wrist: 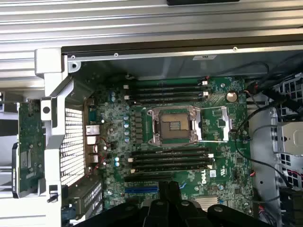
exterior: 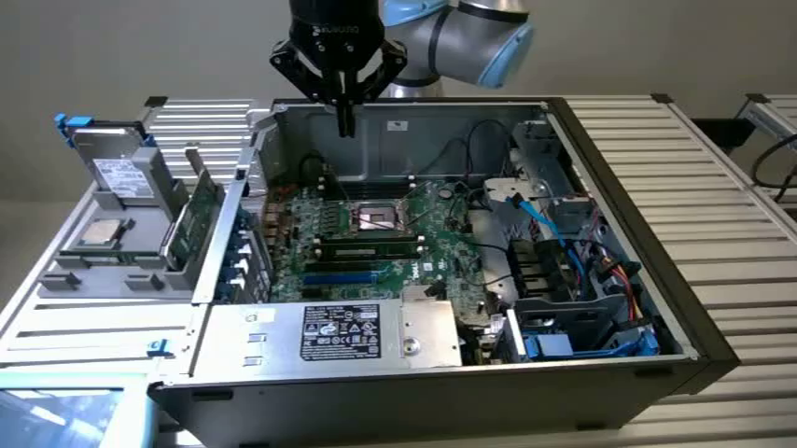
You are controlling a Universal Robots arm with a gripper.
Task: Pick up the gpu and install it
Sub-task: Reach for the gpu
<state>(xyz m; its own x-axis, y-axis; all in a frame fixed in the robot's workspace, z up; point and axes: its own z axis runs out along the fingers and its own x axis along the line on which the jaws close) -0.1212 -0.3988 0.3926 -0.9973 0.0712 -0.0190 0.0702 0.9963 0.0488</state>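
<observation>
**Ribbed metal bench, open computer case: arm poised, gpu not yet lifted**

Ribbed metal panels form the bench (exterior: 729, 201) on which a computer case (exterior: 436, 140) lies open, its motherboard (exterior: 436, 245) exposed. The arm's gripper (exterior: 345, 126) hangs above the far end of the case, over the board, with its jaws pressed together and pinching nothing. The gpu (exterior: 202, 222) stands on edge in a grey parts rack (exterior: 75, 271) just outside the case wall, at the exterior view's left and well apart from the gripper. The wrist view shows it as a green card beyond that same wall. On the board, a blue slot (exterior: 339, 278) lies bare.

By the look of it, the work stands at the very start of the pick-up: nothing is grasped and nothing is installed. A grasp on the card would call for spread jaws, a reach across the case wall to the rack, and a square descent onto the card's narrow upper edge, since the neighbouring rack parts leave little room on either side.
</observation>
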